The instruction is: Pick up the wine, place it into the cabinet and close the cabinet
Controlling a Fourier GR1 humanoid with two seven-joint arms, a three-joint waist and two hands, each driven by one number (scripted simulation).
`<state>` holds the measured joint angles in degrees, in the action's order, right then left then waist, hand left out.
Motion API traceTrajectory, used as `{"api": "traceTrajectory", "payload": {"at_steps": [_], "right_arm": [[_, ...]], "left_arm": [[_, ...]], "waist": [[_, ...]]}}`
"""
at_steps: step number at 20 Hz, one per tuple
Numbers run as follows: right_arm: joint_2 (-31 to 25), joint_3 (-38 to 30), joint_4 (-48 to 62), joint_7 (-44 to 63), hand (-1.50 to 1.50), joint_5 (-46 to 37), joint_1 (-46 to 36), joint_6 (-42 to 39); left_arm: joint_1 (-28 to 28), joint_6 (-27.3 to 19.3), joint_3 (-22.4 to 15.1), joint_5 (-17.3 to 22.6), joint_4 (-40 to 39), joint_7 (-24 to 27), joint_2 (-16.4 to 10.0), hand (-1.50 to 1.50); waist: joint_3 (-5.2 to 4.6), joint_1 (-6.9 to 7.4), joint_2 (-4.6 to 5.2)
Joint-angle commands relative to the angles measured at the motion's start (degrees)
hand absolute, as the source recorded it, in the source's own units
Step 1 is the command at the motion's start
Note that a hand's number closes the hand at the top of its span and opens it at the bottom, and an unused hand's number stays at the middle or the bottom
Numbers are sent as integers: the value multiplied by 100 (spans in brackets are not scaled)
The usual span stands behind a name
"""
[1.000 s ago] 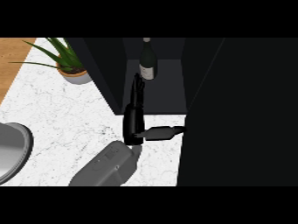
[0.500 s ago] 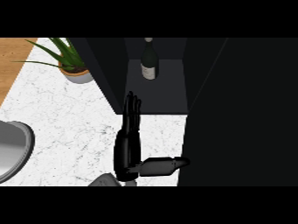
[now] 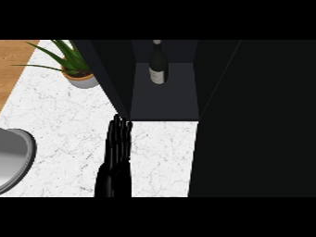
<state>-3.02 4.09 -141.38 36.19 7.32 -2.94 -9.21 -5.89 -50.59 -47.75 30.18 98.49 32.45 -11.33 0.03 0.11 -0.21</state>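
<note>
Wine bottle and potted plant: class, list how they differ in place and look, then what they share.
Place: the wine bottle stands inside the open cabinet; the potted plant stands outside it on the white counter. Look: the wine bottle is dark and slim with a pale label; the potted plant has green spiky leaves in a pale pot. Both stand upright.

No legible text, number, brand or sign anywhere in the head view. One label only: a pale label (image 3: pixel 157 75) on the lower body of the wine bottle (image 3: pixel 157 58), which stands upright inside the open cabinet (image 3: pixel 166 101). Any print on it is too small to read
</note>
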Motion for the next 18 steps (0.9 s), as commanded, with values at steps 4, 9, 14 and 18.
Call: {"api": "traceTrajectory", "payload": {"at_steps": [4, 9, 14, 18], "right_arm": [[-106, -124, -214, 563, 150, 1119, -194, -162], [-290, 87, -567, 552, 150, 1034, 289, -587], [-185, 369, -872, 517, 150, 1190, 783, -755], [61, 738, -400, 809, 150, 1497, 754, -595]], "left_arm": [[664, 362, -247, -171, 1123, -122, -842, -150], [1420, 895, -255, -152, 1557, 206, -1414, -150], [1672, 1286, 304, 69, 1842, 265, -1894, -150], [1849, 1629, 694, 376, 2020, 234, -2175, -150]], "waist": [[0, 24, 4], [-3, 4, 1], [-4, -34, -8], [-5, 15, 6]]}}
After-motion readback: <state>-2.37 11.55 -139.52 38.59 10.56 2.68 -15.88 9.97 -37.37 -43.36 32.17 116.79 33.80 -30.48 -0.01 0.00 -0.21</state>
